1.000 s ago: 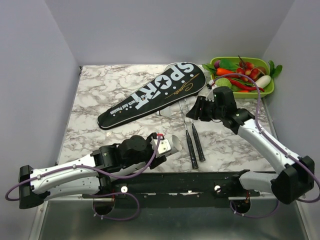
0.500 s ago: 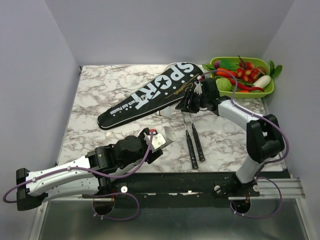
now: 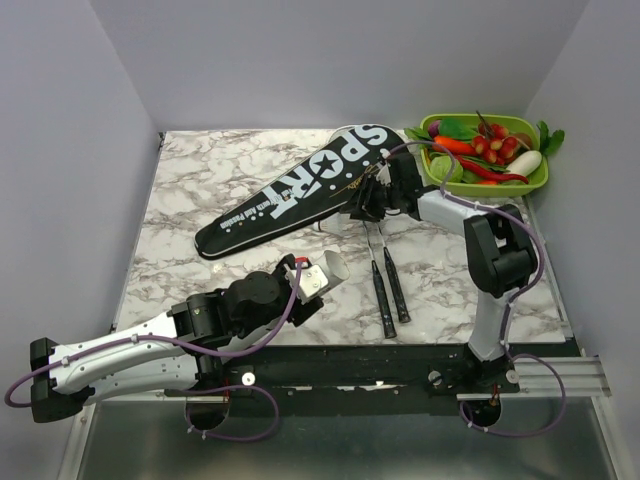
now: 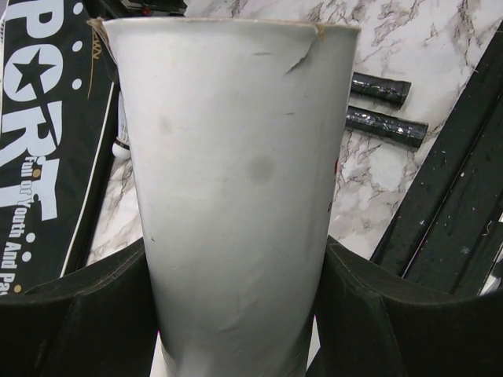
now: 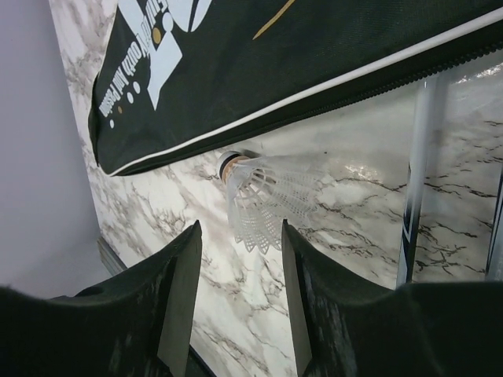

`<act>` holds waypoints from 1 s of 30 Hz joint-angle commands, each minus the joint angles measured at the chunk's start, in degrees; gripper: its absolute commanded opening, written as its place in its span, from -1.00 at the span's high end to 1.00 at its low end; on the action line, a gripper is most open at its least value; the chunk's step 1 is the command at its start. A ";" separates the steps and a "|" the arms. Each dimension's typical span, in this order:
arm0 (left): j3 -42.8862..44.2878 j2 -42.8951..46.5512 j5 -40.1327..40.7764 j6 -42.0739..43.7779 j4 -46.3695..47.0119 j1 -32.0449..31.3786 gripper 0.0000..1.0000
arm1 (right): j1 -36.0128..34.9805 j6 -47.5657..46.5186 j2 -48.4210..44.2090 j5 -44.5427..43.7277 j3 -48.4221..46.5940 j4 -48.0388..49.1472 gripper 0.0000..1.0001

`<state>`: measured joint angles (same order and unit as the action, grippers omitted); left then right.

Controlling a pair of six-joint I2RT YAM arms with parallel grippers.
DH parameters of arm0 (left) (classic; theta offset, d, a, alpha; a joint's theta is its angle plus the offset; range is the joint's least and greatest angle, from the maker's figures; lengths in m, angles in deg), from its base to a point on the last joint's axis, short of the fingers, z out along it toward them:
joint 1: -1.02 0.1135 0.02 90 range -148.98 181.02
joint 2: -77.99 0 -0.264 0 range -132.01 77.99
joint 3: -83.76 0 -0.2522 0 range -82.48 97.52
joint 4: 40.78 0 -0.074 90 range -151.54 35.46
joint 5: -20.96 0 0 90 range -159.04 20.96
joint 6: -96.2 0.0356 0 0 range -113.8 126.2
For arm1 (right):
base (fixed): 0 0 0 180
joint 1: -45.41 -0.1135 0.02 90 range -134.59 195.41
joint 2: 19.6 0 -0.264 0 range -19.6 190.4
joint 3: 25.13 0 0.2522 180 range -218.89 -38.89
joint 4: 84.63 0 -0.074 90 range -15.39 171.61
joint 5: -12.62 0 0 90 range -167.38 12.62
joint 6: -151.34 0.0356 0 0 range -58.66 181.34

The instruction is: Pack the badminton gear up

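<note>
The black cover (image 3: 300, 190) lettered "SPORT" lies slantwise mid-table. Two rackets lie side by side, black handles (image 3: 390, 292) toward me, silvery shafts (image 5: 416, 181) running up to the cover's edge, heads hidden. My left gripper (image 3: 312, 282) is shut on a pale grey tube (image 4: 228, 181) and holds it above the table near the handles (image 4: 381, 106). My right gripper (image 3: 362, 205) is open and low at the cover's (image 5: 314, 55) edge. A white shuttlecock (image 5: 263, 200) lies just beyond its fingertips (image 5: 189, 259), not gripped.
A green tray (image 3: 535, 178) of toy vegetables stands at the back right corner, just behind the right arm. A black rail (image 3: 380, 365) runs along the near edge. Grey walls close in the table on three sides.
My right gripper has swung left and forward, from beside the tray to the cover's edge by the shuttlecock. My left gripper with the tube has drifted slightly left and forward.
</note>
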<state>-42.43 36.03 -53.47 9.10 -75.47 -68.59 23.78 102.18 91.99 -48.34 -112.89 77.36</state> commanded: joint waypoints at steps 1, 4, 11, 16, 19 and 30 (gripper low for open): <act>0.55 0.56 1.74 -1.75 -1.22 -0.09 1.00 | 0.18 2.31 2.92 3.13 -2.38 2.67 -0.05; 0.55 0.56 1.57 -1.75 -1.31 -0.09 1.00 | 0.18 3.54 4.33 4.27 -2.64 3.72 -0.04; 0.64 0.12 1.48 -1.67 -1.48 -0.09 1.00 | 0.01 5.83 7.23 7.00 -3.52 6.45 0.01; 0.64 0.12 1.48 -1.75 -1.48 -0.01 1.00 | -0.52 6.71 8.47 7.53 -4.22 7.15 0.06; 0.73 0.03 1.48 -1.75 -1.57 -0.09 1.00 | -0.87 6.97 9.26 7.53 -4.75 7.24 0.09; 0.73 0.21 1.48 -1.75 -1.66 -0.09 1.00 | -1.84 9.17 10.84 9.11 -5.19 9.08 0.52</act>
<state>-42.43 35.97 -53.21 9.10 -75.47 -68.59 22.47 110.05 100.88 -41.39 -116.43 84.64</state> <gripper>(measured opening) 0.725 0.308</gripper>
